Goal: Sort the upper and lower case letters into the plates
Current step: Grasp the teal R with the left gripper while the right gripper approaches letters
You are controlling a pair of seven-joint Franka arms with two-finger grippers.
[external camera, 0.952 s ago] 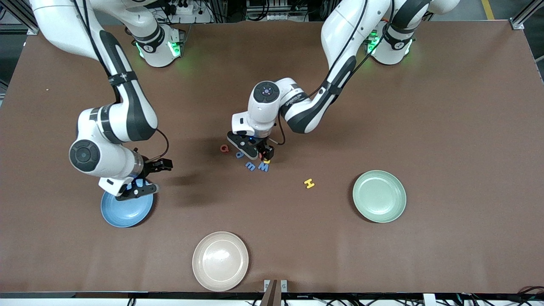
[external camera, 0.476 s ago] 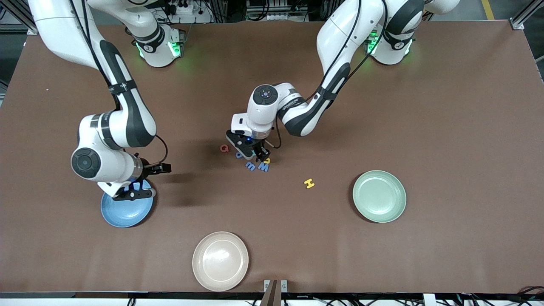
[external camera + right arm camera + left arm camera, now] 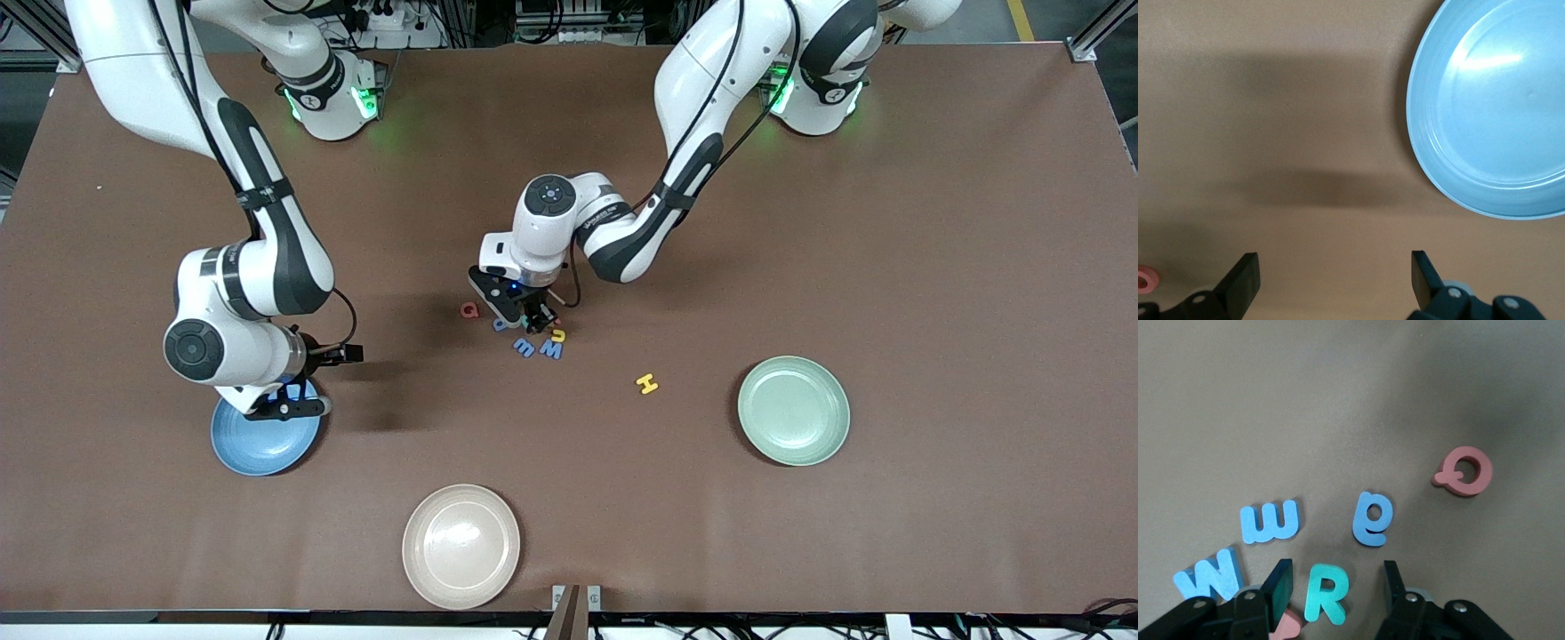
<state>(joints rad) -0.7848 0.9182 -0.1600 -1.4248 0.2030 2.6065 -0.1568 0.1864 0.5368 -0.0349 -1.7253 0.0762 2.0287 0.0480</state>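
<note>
Several small foam letters lie in a cluster mid-table: a red Q (image 3: 469, 309), a blue a (image 3: 500, 324), a blue m (image 3: 524, 348), a blue W (image 3: 551, 350) and a yellow u (image 3: 558, 335). A yellow H (image 3: 647, 384) lies apart, toward the mint green plate (image 3: 793, 410). My left gripper (image 3: 538, 318) is down on the cluster. In the left wrist view a teal R (image 3: 1325, 593) lies flat between its fingers, with a gap on each side. My right gripper (image 3: 313, 382) hangs open and empty by the edge of the blue plate (image 3: 258, 444).
A beige plate (image 3: 460, 545) sits near the table's front edge. In the left wrist view a red letter (image 3: 1286, 628) lies partly under one finger, beside the R. The blue plate (image 3: 1491, 107) shows bare in the right wrist view.
The left gripper's jaws have narrowed from wide open to either side of the R, and its hand has shifted slightly toward the Q. The right arm has drifted a little over the blue plate's edge.
</note>
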